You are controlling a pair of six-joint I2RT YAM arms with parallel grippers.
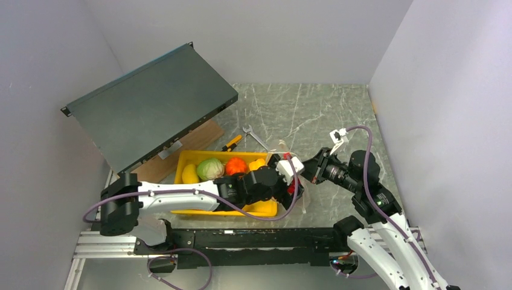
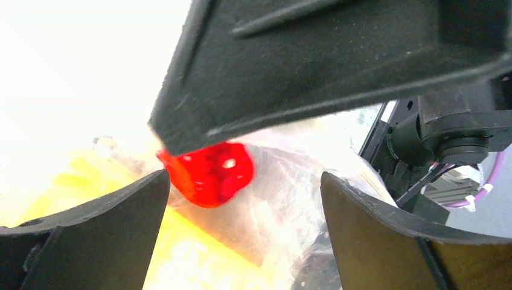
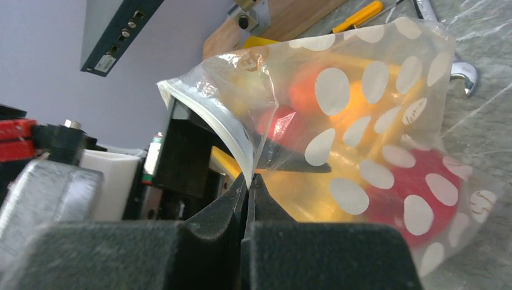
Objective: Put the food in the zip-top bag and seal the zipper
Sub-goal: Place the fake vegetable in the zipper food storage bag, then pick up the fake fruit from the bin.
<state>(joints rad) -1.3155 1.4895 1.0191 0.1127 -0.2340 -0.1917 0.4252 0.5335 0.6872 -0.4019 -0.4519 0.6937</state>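
Currently the zip-top bag sits on the marble table at the right end of the yellow tray, with a red food piece showing through its dotted film. My right gripper is clamped on the white zipper at the mouth, while my left gripper stands with jaws wide apart at the bag, the red piece between its fingers. Cabbage and pumpkin lie in the tray.

End effector spread wide; red food, clear bag ahead.
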